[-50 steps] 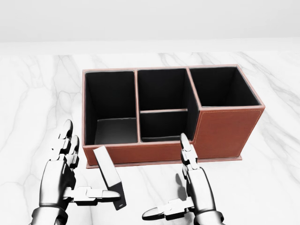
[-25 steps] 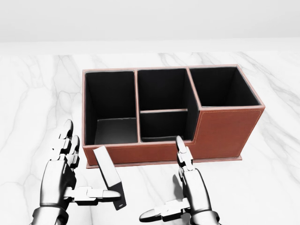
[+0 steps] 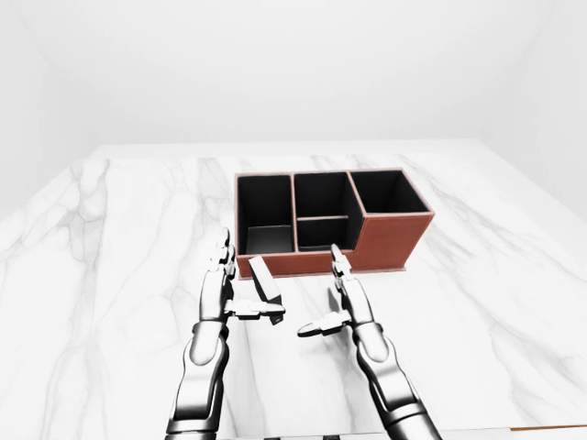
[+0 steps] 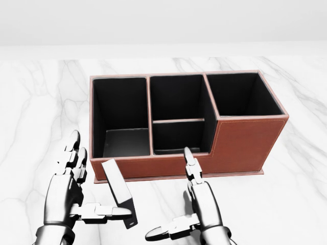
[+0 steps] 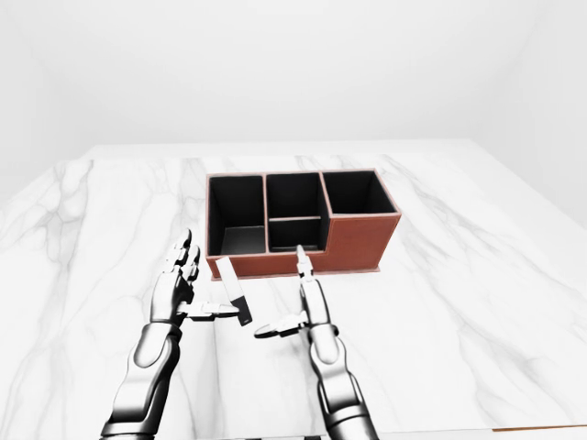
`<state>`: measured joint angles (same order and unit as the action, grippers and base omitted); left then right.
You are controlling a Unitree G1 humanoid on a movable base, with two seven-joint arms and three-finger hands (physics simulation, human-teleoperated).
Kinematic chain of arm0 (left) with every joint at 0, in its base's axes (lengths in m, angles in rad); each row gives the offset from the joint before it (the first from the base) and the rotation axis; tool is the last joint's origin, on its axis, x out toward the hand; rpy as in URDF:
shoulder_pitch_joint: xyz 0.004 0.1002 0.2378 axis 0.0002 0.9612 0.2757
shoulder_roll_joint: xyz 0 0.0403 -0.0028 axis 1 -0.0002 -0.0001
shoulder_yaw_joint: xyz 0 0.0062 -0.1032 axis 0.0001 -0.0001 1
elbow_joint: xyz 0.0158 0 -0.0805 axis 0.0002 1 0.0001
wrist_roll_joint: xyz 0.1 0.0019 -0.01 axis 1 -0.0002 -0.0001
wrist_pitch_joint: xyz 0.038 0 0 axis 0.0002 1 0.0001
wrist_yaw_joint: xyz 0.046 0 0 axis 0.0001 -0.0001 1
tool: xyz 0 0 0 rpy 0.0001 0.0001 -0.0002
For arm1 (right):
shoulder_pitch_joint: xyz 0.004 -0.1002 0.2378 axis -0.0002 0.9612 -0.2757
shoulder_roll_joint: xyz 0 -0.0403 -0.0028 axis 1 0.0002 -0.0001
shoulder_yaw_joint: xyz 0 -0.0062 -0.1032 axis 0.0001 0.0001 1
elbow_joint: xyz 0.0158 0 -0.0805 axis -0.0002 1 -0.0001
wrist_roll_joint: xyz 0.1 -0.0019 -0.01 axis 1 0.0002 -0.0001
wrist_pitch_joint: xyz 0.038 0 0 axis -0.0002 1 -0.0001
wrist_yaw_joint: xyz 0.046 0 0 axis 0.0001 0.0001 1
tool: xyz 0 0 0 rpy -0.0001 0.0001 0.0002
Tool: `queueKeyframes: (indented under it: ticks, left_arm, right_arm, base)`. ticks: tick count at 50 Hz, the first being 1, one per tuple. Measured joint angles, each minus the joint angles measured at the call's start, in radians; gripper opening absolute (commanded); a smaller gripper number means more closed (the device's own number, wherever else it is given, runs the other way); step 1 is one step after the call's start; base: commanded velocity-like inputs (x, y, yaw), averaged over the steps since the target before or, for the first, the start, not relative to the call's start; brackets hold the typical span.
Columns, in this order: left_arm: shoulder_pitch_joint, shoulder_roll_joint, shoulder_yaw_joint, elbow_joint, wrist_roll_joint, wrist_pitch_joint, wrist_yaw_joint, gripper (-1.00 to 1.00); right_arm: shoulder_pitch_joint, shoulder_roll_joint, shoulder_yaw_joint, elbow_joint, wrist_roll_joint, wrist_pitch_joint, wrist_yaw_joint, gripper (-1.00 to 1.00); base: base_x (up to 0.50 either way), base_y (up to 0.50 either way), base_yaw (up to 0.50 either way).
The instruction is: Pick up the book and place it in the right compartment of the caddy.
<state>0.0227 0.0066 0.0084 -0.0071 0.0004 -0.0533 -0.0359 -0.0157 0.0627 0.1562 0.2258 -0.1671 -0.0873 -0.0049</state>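
Both robot hands (image 4: 196, 214) open, empty, over white marble tabletop (image 3: 110, 275) w/ grey veins; plain white walls (image 3: 275, 64).

I see the caddy (image 4: 245, 143) standing on the table (image 4: 36, 107), across the head view's middle. Below its left end the book (image 4: 119, 191) leans tilted, between my left hand (image 4: 64, 196) and right hand (image 4: 196, 214).

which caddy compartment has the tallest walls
The right compartment of the caddy. Its brown wall nearest the bottom of the head view rises well above the lower wall fronting the left compartment and the two middle compartments.
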Motion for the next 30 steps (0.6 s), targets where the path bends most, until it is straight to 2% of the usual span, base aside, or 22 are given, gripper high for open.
queueKeyframes:
  ticks: [30]
  left_arm:
    - [0.003,0.000,-0.002,-0.004,0.003,0.000,-0.002,1.00]
  right_arm:
    - [-0.057,0.037,0.028,0.072,-0.034,0.000,-0.025,1.00]
  base:
    - [0.00,0.00,0.00]
